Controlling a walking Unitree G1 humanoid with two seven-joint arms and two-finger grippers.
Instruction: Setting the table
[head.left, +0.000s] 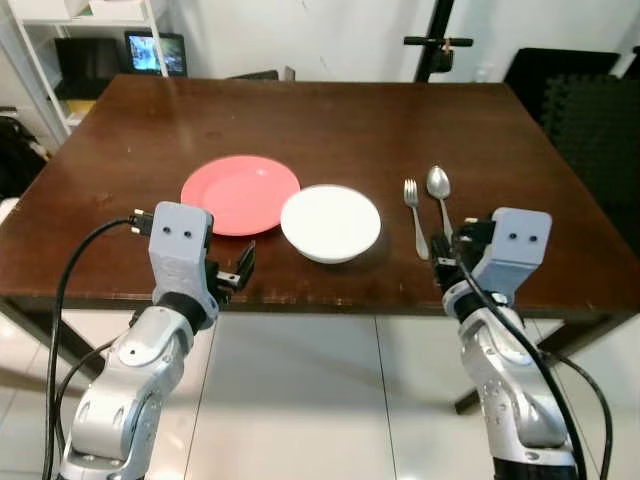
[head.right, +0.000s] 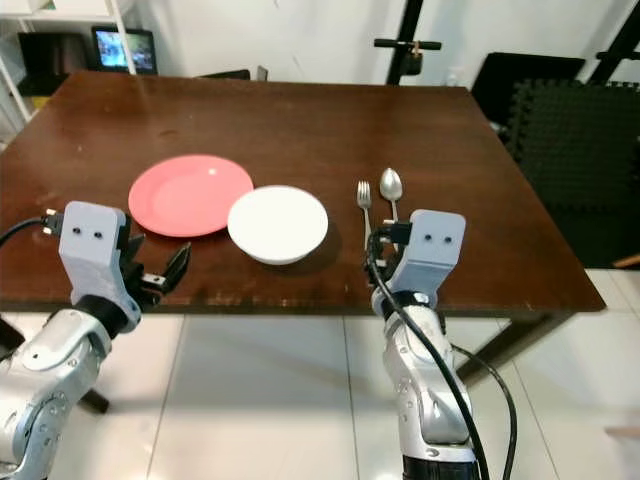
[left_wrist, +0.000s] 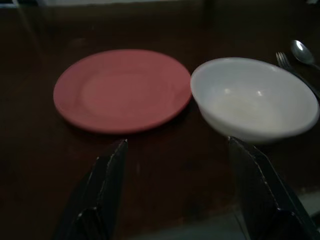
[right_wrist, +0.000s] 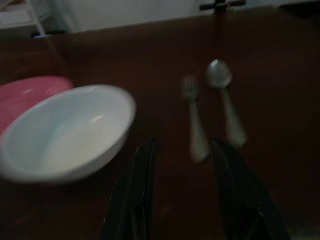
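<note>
On the dark wooden table (head.left: 330, 120) a pink plate (head.left: 240, 193) lies left of centre, with a white bowl (head.left: 331, 222) touching its right rim. Right of the bowl, a fork (head.left: 413, 215) and a spoon (head.left: 440, 190) lie side by side, handles toward me. My left gripper (head.left: 238, 270) hovers open at the table's front edge, facing the gap between plate (left_wrist: 122, 90) and bowl (left_wrist: 255, 100). At the front edge just before the fork and spoon handles, my right gripper (head.left: 445, 262) is open and holds nothing; the fork (right_wrist: 195, 120) lies straight ahead of its fingers (right_wrist: 137, 190).
A white shelf (head.left: 60, 40) with a small screen (head.left: 155, 52) stands at the back left. A black stand (head.left: 435, 45) rises behind the table, with black foam mats (head.left: 590, 110) at the back right. White tiled floor (head.left: 320, 400) lies below the front edge.
</note>
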